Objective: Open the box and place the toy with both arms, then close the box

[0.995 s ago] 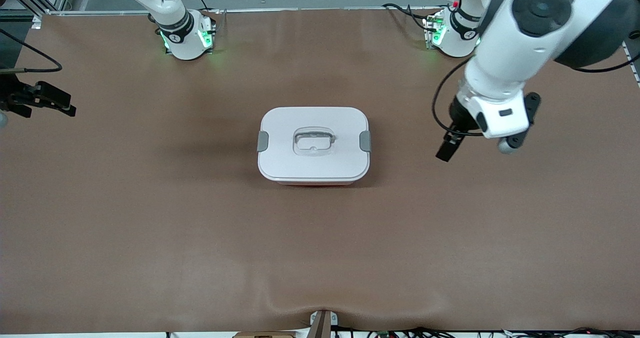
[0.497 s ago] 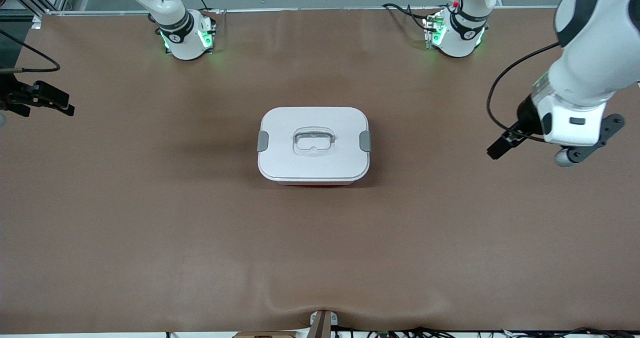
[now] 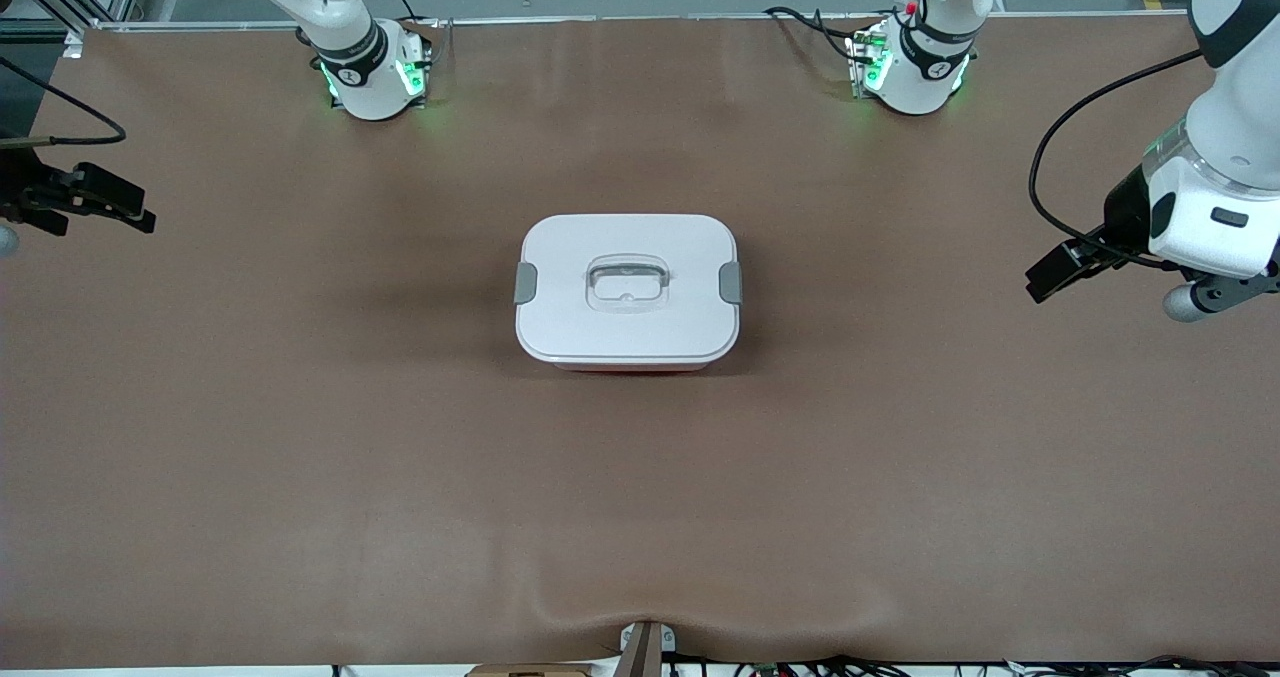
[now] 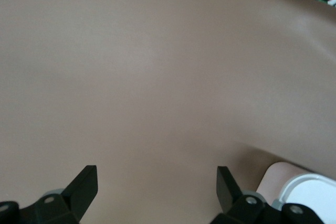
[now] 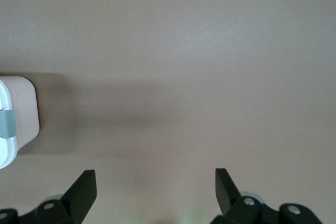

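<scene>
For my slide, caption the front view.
Closed box mid-table; left gripper and right gripper hover open over the table's ends.

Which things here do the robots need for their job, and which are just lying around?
For the job:
- box, lid on, mid-table
- left gripper, fingers open, over the table's left-arm end
- right gripper, fingers open, over the right-arm end

Just there:
- brown table
- cables

No toy shows.

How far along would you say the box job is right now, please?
It looks finished: the box sits mid-table with its white lid on, no toy visible outside. Nothing is in hand: left gripper and right gripper hang open over bare table at their own ends. Nothing visibly remains.
</scene>
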